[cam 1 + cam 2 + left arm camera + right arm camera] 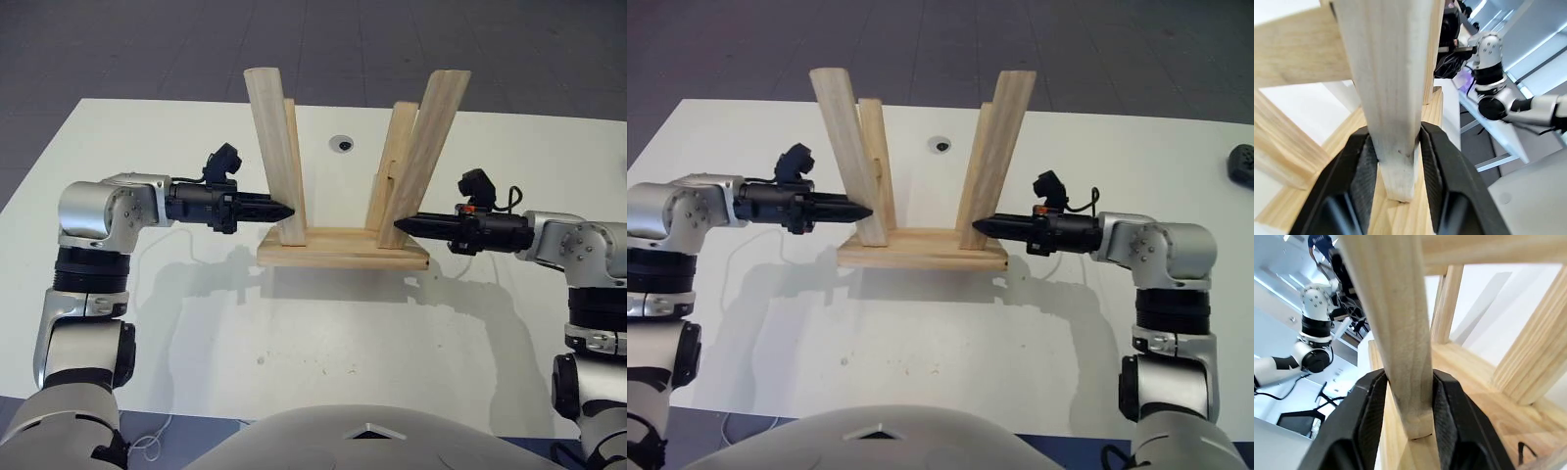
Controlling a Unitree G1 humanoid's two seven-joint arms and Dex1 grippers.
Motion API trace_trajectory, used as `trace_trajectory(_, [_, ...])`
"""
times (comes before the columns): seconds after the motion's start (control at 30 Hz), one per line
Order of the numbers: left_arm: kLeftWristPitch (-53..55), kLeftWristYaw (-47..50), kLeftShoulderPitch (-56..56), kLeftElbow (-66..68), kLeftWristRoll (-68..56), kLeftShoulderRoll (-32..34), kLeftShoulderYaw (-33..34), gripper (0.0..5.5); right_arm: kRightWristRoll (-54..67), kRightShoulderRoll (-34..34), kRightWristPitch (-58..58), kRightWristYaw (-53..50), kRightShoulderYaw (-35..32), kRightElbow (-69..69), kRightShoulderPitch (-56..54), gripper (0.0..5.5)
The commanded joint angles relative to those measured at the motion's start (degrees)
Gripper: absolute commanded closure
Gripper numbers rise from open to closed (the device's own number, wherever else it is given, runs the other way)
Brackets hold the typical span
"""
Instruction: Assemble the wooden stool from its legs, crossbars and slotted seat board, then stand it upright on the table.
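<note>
Wrist close-ups: left pincer (1396,152), right pincer (1408,396) clamping legs (1386,73).

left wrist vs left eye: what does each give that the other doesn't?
Left wrist: the left gripper's pads pressed on both sides of a leg, close to where it meets the seat board. Left eye: the whole stool upside down held above the table, four legs up, right gripper on the right-side leg. Both: left gripper shut on that leg, seat board beneath.
</note>
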Motion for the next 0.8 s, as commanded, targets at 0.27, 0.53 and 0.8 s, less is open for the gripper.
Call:
trace_trajectory(0.27, [-4.3,14.2,8.5,-5.4,1.7,-1.4,4.3,3.33,11.5,13.9,9.5,-21.7,-18.9,-13.9,7.4,2.73])
trace_trajectory(0.53, [-8.1,18.2,10.3,-10.9,-7.4,0.5,22.3,1.9,5.4,2.3,-8.1,-16.0,-17.3,-17.7,16.9,1.37])
trace_trajectory(0.8, [-46.5,0.7,32.6,-20.1,14.4,13.7,13.0,0.59,-28.1,-12.4,-68.5,9.7,-3.3,-17.3,42.3,0.13])
